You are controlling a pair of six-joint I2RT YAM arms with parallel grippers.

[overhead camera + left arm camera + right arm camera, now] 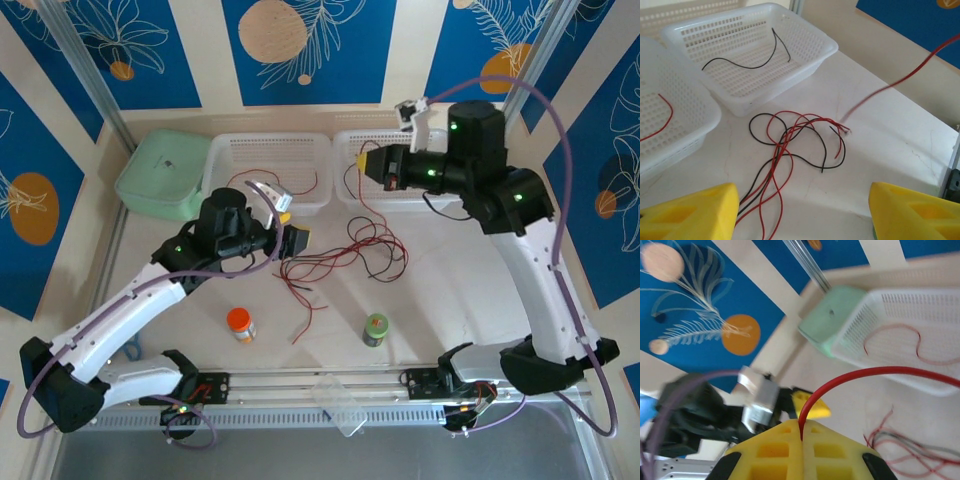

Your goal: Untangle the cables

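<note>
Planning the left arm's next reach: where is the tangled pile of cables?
In the top view the tangle lies centrally, just right of the left gripper and in front of the right-hand white basket.

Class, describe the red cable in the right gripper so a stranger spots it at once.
Find the right white basket at the far end of the table. Above it, the right gripper pinches one red cable. Unlike the tangled cables below, it hangs lifted.

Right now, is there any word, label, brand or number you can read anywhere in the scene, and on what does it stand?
No text can be read.
Orange-capped bottle: any print is too small to read.
Green-capped bottle: any print is too small to read.
Wall panels: leaf and circle patterns, no words.
</note>
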